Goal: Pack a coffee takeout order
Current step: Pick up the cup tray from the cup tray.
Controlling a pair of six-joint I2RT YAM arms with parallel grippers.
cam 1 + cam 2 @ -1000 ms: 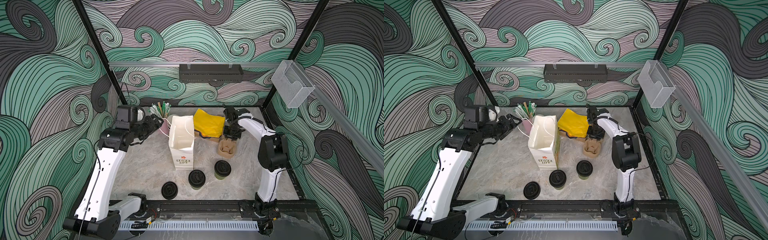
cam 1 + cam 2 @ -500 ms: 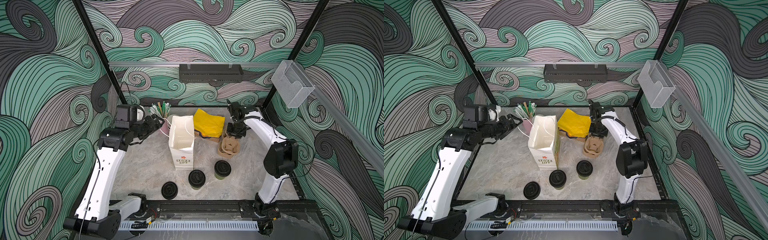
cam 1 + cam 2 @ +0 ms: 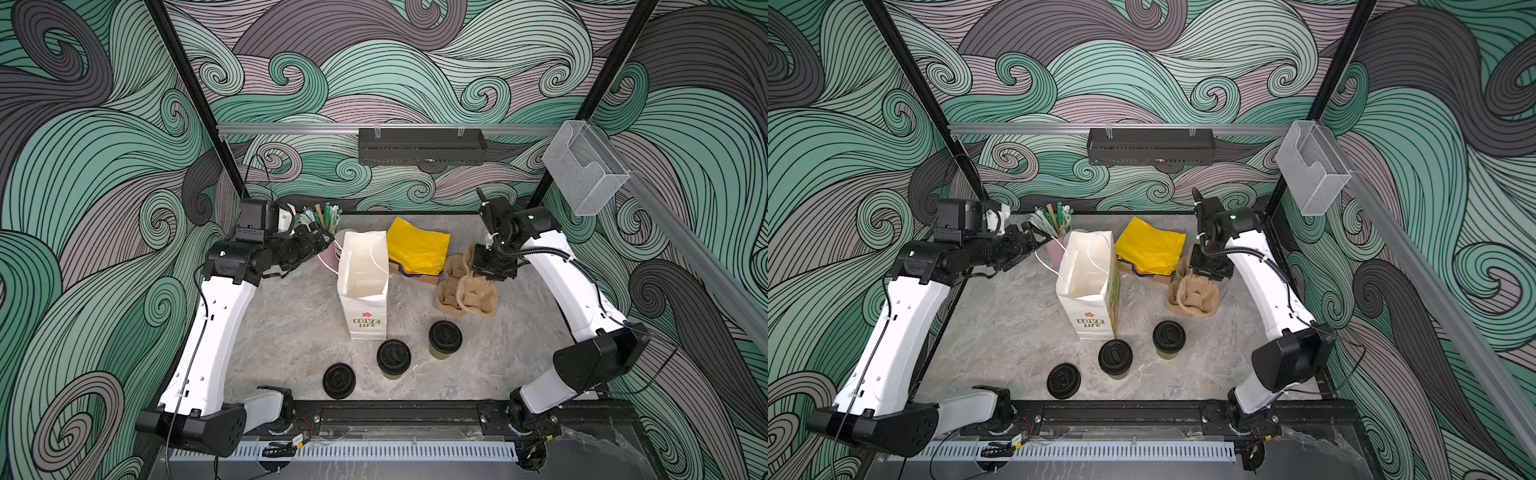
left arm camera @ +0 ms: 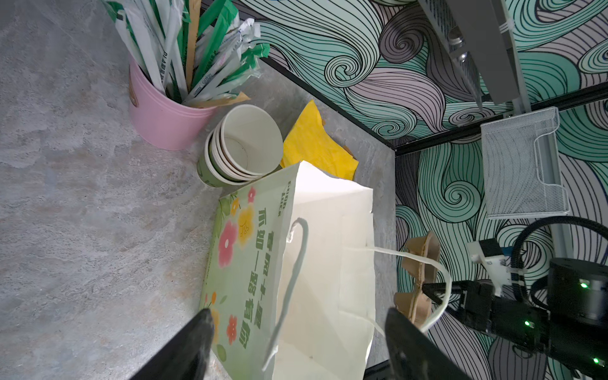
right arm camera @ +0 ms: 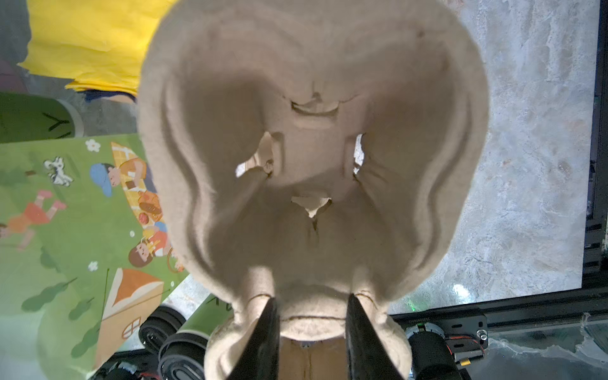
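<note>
Landmark: you have a white paper carrier bag (image 3: 363,286) with cord handles standing upright, mouth open, on the grey marbled surface (image 3: 291,328). Every place below is told from this bag.
Left hand: your left hand (image 4: 297,317) is spread wide and grips nothing. It hangs just off the bag's rim on the left arm's side. In the left wrist view the bag's flowered wall and one handle show between its fingers (image 4: 200,332).
Right hand: your right hand (image 5: 311,316) is narrowed onto the edge of a brown moulded-pulp cup carrier (image 3: 478,295). It holds the carrier tilted, beyond the bag on the right arm's side, with more pulp carriers lying beneath.
Lidded cups: three olive-green paper cups with round black plastic lids (image 3: 393,356) stand in front of the bag, toward the arm bases. They form a slanting row and are apart from one another.
Empty cups: a nested stack of olive-green cups with cream insides (image 4: 243,144) stands just behind the bag.
Napkins: the folded bright yellow paper napkins (image 3: 417,245) lie behind the bag, toward the right arm's side.
Straws: a pink cup of wrapped straws (image 4: 158,121) stands behind the bag, beside the cup stack.
</note>
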